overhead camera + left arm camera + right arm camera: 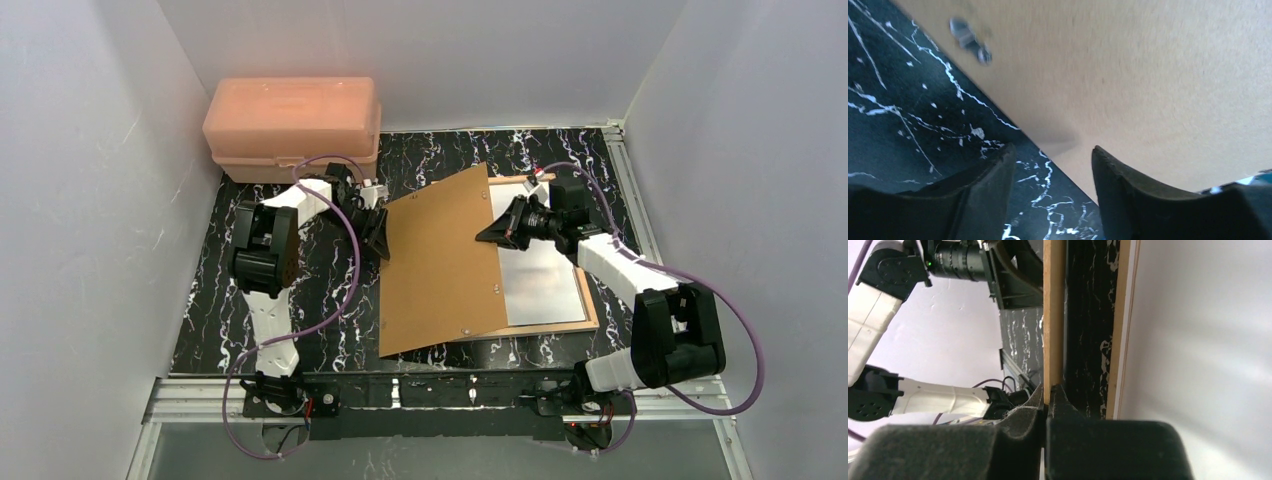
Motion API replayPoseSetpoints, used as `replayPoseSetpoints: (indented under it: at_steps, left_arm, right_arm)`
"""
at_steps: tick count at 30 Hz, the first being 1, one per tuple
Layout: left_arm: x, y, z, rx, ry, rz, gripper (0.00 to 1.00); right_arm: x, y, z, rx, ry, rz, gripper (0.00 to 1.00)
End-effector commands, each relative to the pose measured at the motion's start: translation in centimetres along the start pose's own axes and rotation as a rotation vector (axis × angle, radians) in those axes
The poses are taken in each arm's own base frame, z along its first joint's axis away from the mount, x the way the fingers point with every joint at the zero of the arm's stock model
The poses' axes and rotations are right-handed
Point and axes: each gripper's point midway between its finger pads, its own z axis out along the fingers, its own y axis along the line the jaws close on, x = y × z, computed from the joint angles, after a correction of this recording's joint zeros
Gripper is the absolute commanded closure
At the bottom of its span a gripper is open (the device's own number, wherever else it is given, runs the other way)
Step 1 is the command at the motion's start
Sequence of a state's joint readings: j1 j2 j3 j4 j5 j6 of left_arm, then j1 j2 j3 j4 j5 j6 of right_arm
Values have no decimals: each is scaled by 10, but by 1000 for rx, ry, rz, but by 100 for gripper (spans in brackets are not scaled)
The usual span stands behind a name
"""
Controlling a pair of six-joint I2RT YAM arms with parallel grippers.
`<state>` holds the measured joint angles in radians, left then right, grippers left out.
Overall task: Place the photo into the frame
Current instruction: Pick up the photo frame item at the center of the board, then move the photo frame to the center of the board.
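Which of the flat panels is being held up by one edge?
The plain brown backing board, pinched at its edge by the right gripper and tilted up. The tan-rimmed frame lies flat beneath it, ungripped.

No text, label, brand, number or sign was legible in any of the three views (the white veining on the dark counter (430, 160) was surface pattern, not lettering). The brown backing board (440, 260) and the pink box (292, 125) presented plain, unmarked faces.
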<state>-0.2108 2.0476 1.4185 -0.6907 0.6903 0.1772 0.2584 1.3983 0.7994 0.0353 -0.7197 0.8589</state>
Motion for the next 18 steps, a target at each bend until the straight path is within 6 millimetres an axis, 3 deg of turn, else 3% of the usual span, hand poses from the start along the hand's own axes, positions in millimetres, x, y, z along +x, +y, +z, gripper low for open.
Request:
replayPoseSetpoints:
  at_steps: [1, 4, 7, 11, 14, 15, 18]
  left_arm:
    - [-17, -33, -43, 37, -85, 22, 40]
    - [-25, -47, -69, 25, -129, 24, 28]
    - [-32, -55, -91, -7, -177, 17, 27]
    - [-36, -66, -102, 1, -221, 8, 27]
    - [-43, -70, -99, 8, -246, 20, 26]
    - [-44, -71, -93, 10, -235, 24, 18]
    - [-43, -69, -68, -8, -174, 47, 16]
  right_arm:
    - [-31, 45, -16, -29, -81, -107, 99]
    - [-53, 64, -26, -38, -126, -116, 99]
    - [-78, 85, -42, -44, -195, -136, 99]
    - [-114, 105, -76, -6, -316, -169, 99]
    - [-132, 108, -97, 59, -382, -198, 99]
    - [-136, 108, -104, 74, -399, -199, 99]
    - [-145, 111, -122, 68, -450, -185, 99]
